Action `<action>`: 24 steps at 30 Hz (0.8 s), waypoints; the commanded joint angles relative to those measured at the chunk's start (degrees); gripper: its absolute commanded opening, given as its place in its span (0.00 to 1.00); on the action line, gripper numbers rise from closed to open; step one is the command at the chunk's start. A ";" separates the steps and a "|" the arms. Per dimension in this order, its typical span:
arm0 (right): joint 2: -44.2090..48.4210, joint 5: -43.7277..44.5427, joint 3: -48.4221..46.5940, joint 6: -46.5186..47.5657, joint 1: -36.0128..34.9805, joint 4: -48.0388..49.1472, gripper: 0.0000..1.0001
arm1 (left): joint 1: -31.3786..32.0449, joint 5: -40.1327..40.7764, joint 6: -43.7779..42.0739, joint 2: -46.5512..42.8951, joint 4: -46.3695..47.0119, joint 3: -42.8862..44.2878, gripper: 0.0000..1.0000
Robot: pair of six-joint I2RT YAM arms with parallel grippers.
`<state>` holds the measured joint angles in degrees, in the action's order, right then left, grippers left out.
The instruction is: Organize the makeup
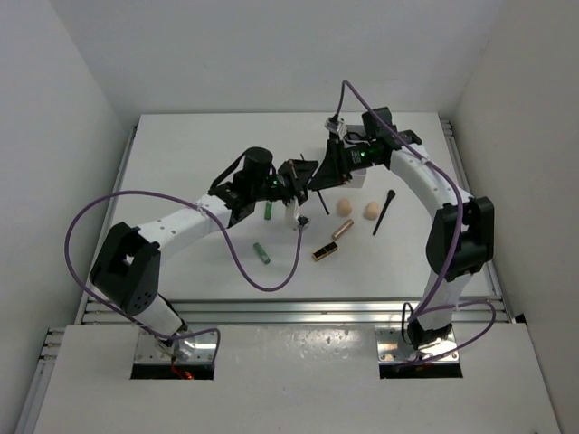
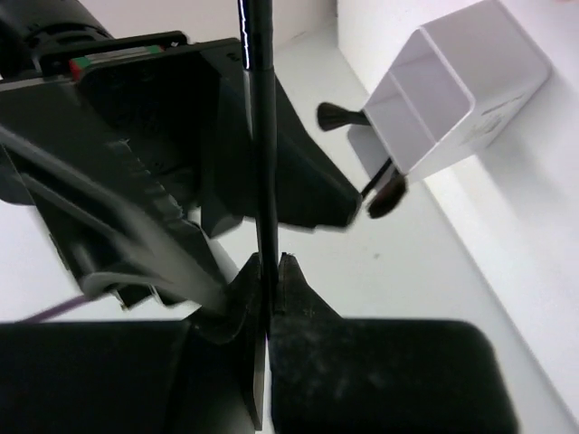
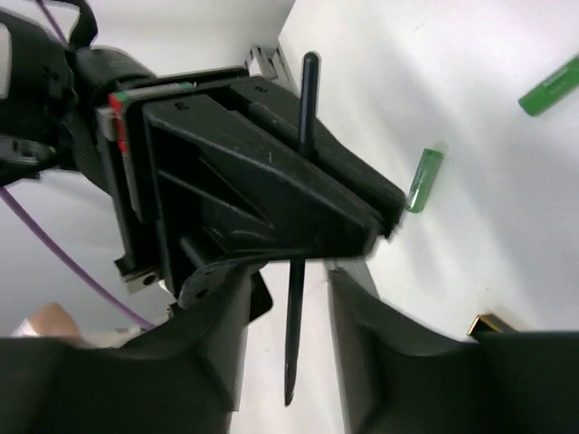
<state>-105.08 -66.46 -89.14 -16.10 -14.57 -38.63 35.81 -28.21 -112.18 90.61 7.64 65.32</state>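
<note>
Left claw (image 2: 269, 267) pinches one thin black stick (image 2: 262, 136), right claw (image 3: 291, 280) open around it; two green tubes (image 1: 261, 253) (image 1: 269, 212), two sponges (image 1: 345, 207) (image 1: 369, 212) nearby.

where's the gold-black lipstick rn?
Top view, centre: the gold-black lipstick lies just near-left of the rose-gold tube, with a green tube further to its left.

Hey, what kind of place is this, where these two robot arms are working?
Probably a robotics lab test cell, not a home: plain white panels enclose the white table, aluminium rails line its near edge, and a cabled left arm and right arm are bolted beside that edge.
</note>
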 commanded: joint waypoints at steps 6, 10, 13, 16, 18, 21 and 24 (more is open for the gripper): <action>5.49 -0.08 -6.74 1.51 8.49 0.22 0.88 | 1.01 0.08 18.99 -2.98 -4.47 -0.46 0.00; 9.95 5.17 -6.93 2.03 13.76 0.92 0.89 | 1.01 1.93 40.23 -1.50 -5.26 3.57 0.00; 16.28 13.00 -0.26 1.95 14.22 10.97 0.89 | -1.09 -1.83 62.38 0.79 -7.81 10.16 0.00; 22.26 16.71 9.93 0.20 14.30 25.61 0.89 | -4.17 -10.80 85.75 3.95 -7.29 15.44 0.00; 25.09 16.45 18.28 -3.14 14.30 33.23 0.89 | -5.40 -18.50 101.32 6.67 -4.49 18.25 0.00; 27.82 15.66 26.38 -8.76 14.22 55.88 0.84 | -6.19 -25.12 117.59 9.14 2.45 20.19 0.00; 27.21 16.01 29.38 -17.88 12.38 68.54 0.72 | -6.19 -28.83 125.27 12.21 6.60 22.92 0.00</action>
<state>-77.73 -51.44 -61.08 -24.91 -0.84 7.05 29.30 -47.75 -5.54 100.77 8.14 85.71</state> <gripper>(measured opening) 0.737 0.077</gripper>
